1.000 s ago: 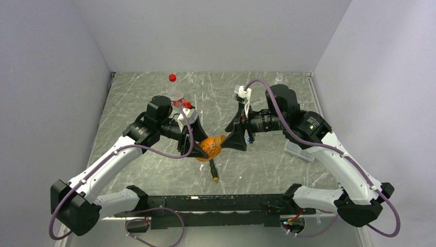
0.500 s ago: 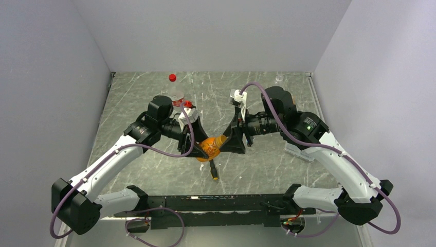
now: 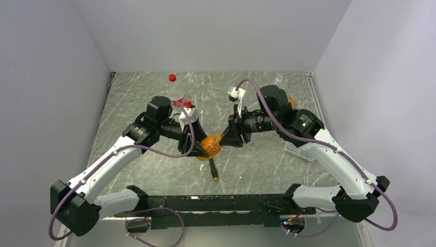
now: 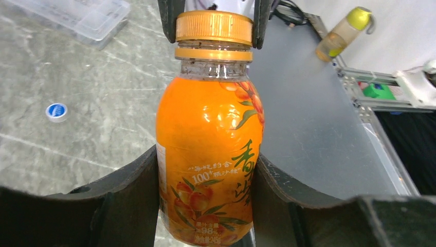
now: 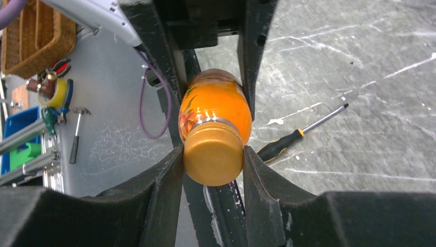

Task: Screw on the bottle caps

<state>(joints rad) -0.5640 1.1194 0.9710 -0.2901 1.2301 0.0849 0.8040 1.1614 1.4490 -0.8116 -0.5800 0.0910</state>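
A squat amber-orange bottle (image 3: 210, 146) is held tilted above the table, at the middle of the top view. My left gripper (image 4: 205, 170) is shut on the bottle's body (image 4: 208, 149). An orange cap (image 4: 214, 27) sits on the bottle's neck. My right gripper (image 5: 213, 154) is shut on this cap (image 5: 213, 157), one finger on each side. In the top view, the left gripper (image 3: 198, 145) and the right gripper (image 3: 225, 140) meet at the bottle. A white cap with a blue centre (image 4: 56, 110) lies on the table.
A black-and-orange screwdriver (image 3: 212, 170) lies under the bottle. A clear bottle with a red label (image 3: 177, 98) and a red cap (image 3: 172, 77) are at the back left. A tiny clear bottle (image 3: 279, 78) stands at the back right. A clear plastic box (image 3: 299, 151) lies under the right arm.
The right arm has shifted a little to the left and its gripper has shut on the cap. The left arm and the bottle have stayed in place.
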